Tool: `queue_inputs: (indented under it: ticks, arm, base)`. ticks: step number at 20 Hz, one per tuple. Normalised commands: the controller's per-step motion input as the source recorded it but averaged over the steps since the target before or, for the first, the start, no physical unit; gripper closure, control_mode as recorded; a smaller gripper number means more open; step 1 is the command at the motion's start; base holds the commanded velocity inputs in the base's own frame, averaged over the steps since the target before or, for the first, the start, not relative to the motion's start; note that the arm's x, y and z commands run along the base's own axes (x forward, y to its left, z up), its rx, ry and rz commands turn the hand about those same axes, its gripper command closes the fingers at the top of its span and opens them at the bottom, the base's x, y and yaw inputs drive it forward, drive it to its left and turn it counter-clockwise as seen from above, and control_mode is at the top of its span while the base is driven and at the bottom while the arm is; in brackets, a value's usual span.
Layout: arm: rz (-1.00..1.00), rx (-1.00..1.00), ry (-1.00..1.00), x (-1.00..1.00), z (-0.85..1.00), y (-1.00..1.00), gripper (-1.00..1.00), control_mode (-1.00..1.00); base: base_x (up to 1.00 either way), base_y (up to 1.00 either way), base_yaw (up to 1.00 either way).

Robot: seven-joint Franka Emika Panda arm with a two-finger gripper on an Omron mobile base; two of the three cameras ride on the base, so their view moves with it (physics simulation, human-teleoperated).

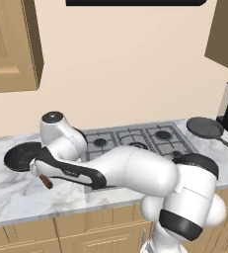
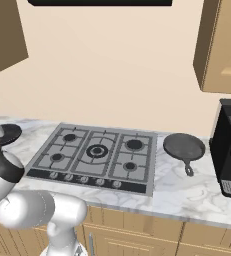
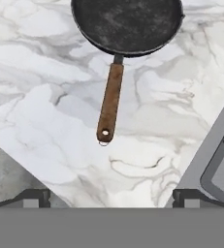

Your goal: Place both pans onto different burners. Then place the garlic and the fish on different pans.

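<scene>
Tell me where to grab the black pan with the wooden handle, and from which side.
Grip the wooden handle midway, coming straight down with the open gripper, one finger on either long side. It lies flat on the counter, slim and straight; the black pan itself looks too wide.

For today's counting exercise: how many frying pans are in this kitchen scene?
2. The black pan lies on the counter left of the cooktop; the grey pan lies on the counter to its right.

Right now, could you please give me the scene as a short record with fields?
black pan: on the marble counter, left of the cooktop, wooden handle toward the hand
grey pan: on the counter right of the cooktop
burners: all bare
gripper: open, above the counter just short of the handle's end, holding nothing
</scene>
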Motion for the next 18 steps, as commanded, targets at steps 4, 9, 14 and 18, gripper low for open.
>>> queue_inputs:
  ticks: [4, 9, 14, 18]
  arm:
    - [0.07, 0.01, -0.09, 0.03, 0.0, 0.0, -1.0, -1.0]
    - [0.0, 0.03, -0.03, 0.05, -0.01, 0.0, -1.0, -1.0]
    - [-0.07, 0.02, 0.02, 0.0, -0.16, 0.15, -1.0, -1.0]
    - [-0.12, 0.02, 0.02, 0.0, -0.21, 0.21, -1.0, -1.0]
  base:
    - [0.0, 0.0, 0.0]
    - [0.0, 0.0, 0.0]
    - [0.0, 0.0, 0.0]
    - [0.0, 0.0, 0.0]
